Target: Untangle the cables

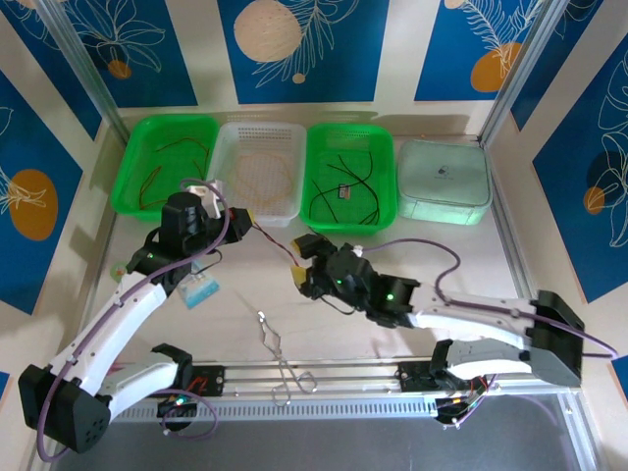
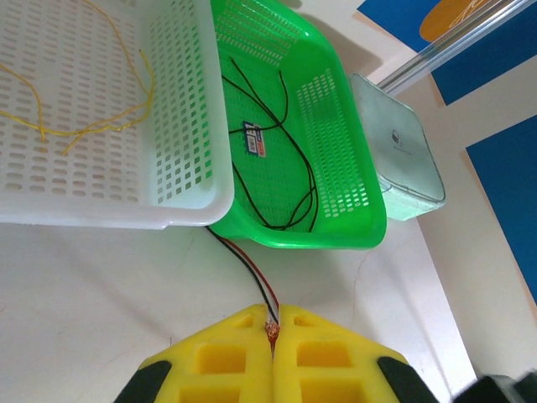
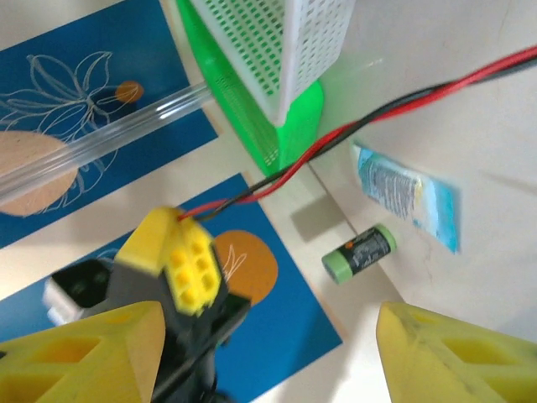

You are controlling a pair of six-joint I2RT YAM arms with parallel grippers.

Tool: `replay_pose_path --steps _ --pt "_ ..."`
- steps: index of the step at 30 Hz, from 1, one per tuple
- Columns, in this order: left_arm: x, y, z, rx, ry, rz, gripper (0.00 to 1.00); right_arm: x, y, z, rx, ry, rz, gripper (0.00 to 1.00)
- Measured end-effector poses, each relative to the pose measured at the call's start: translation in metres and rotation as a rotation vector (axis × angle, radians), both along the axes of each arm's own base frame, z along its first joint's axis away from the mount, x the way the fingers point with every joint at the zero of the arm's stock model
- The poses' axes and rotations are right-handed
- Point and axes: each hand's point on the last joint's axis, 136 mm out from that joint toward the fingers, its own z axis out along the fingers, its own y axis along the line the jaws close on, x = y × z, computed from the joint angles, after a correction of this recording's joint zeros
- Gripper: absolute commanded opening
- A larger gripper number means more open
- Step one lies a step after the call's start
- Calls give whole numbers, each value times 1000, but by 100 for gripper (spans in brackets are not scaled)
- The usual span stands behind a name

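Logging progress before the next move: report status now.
Left gripper shut on red-black cable end. Right gripper jaws open, gripping nothing. Forceps lie nearer the bases, apart from cable.

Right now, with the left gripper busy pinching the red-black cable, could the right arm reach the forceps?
Probably yes: the right gripper is open and empty, and the forceps lie on bare table near its arm, with nothing between.

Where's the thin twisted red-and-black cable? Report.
Top view, left of centre: the cable stretches over the table in front of the white perforated plastic basket, one end pinched in the left gripper.
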Motion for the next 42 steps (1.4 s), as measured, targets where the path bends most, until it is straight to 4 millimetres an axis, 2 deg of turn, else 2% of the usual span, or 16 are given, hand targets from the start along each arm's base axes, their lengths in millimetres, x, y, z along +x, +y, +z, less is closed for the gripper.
replay_pose_path --steps 4,11,14,17,21,24,28,31,37,42 --pt "-1 0 7 5 -4 -4 0 -3 -43 31 -59 -111 -17 69" --pt "-2 -3 30 -17 -28 -23 0 -9 -120 72 -493 -494 4 68" --pt "-4 -5 34 -25 -25 -35 0 -9 -138 95 -704 -674 45 66" --pt "-6 -6 36 -28 -14 -42 0 -9 -142 112 -906 -850 107 64" --pt "-8 -7 46 -44 -12 -49 0 -9 -124 119 -1169 -1115 231 63" --pt "-9 -8 53 -55 -18 -53 0 -13 -90 112 -1366 -1371 373 64" --pt "-11 -8 52 -57 -6 -56 0 -19 -41 78 -1544 -1688 567 62" --pt "-12 -8 49 -57 8 -57 0 -24 -14 63 -1614 -1868 679 58" --pt "-12 -9 49 -67 20 -53 0 -20 38 80 -1730 -2125 702 49" --pt "-13 -9 50 -69 21 -58 0 -15 64 78 -1706 -2235 715 43"
